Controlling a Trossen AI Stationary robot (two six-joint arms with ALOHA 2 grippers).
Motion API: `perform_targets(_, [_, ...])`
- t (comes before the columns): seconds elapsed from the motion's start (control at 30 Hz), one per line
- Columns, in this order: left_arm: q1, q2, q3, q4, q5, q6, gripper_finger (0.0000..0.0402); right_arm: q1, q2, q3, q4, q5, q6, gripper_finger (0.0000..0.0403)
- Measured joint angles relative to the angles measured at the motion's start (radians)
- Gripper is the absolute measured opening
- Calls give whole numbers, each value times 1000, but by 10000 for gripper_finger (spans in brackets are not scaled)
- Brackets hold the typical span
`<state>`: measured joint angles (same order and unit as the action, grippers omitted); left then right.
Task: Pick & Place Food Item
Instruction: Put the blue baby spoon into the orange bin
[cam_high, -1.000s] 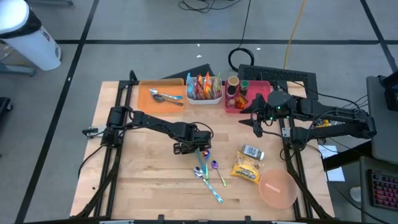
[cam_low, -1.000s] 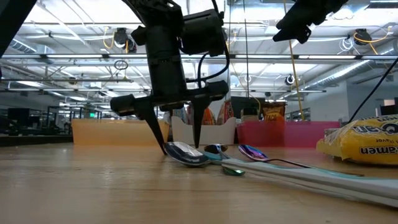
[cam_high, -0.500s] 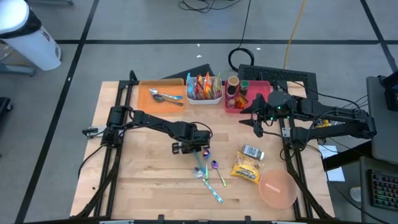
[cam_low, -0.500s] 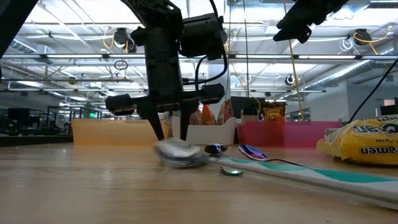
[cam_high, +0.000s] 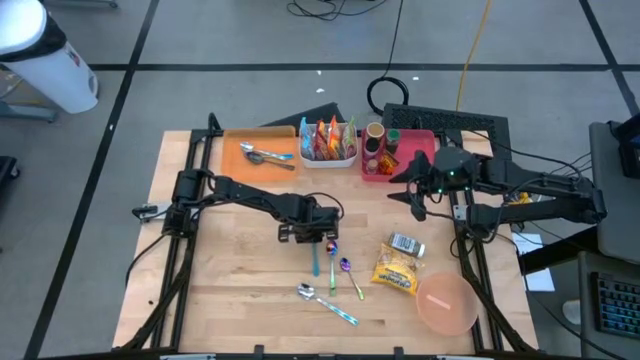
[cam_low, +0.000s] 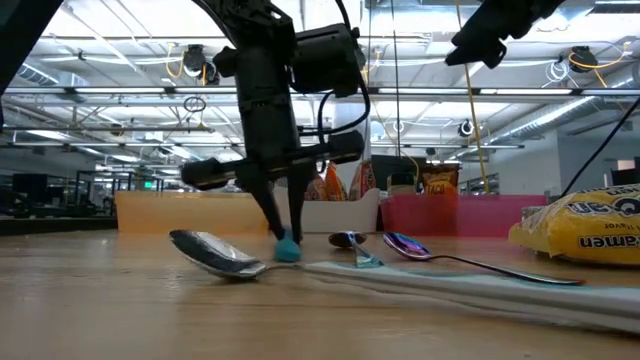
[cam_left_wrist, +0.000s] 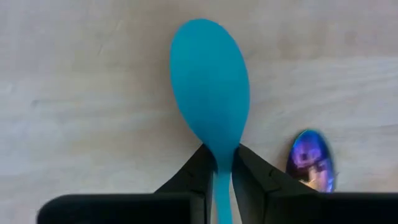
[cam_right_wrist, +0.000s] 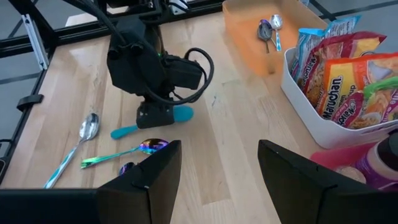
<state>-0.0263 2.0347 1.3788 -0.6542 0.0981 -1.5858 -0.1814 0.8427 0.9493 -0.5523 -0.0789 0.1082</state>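
A turquoise spoon (cam_high: 316, 262) lies on the wooden table (cam_high: 220, 280) near its middle, and my left gripper (cam_left_wrist: 219, 152) is shut on it. My right gripper (cam_right_wrist: 219, 168) hangs open and raised over the table's far right, holding nothing. A yellow ramen pack (cam_high: 396, 269) lies flat toward the near right, with a small tin (cam_high: 405, 244) just beyond it. A silver spoon with a striped handle (cam_high: 325, 302) and two iridescent spoons (cam_high: 347, 270) lie beside the turquoise one. My left gripper pinches the turquoise spoon's neck (cam_left_wrist: 217, 177), just behind the bowl (cam_left_wrist: 210, 81), between its two fingers. The fingers point steeply down from above and lie across the handle. The spoon lies on the table, its bowl (cam_right_wrist: 183, 114) sticking out past the fingers.
Along the far edge stand an orange tray (cam_high: 258, 152) with spoons, a white basket (cam_high: 328, 142) of noodle packs and a pink bin (cam_high: 400, 152) with cans. A pink bowl (cam_high: 446, 303) sits at the near right corner. Bare wood shows at the near left.
My left gripper has shut on the turquoise spoon's neck and rolled slightly, staying in place. As it shut, the silver spoon's bowl end slid toward the near and left edges, while its handle end stayed put.
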Motion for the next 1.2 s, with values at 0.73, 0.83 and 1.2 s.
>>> perform_targets(0.73, [76,-414,1,549,-435,565,39,5,-28,1,196,-159,155,205])
perform_targets(0.83, [78,-414,1,717,-439,692,40,18,-10,-5,291,-159,182,205])
perform_targets(1.2, [71,-414,1,892,-284,895,41,45,9,-167,577,-160,315,205])
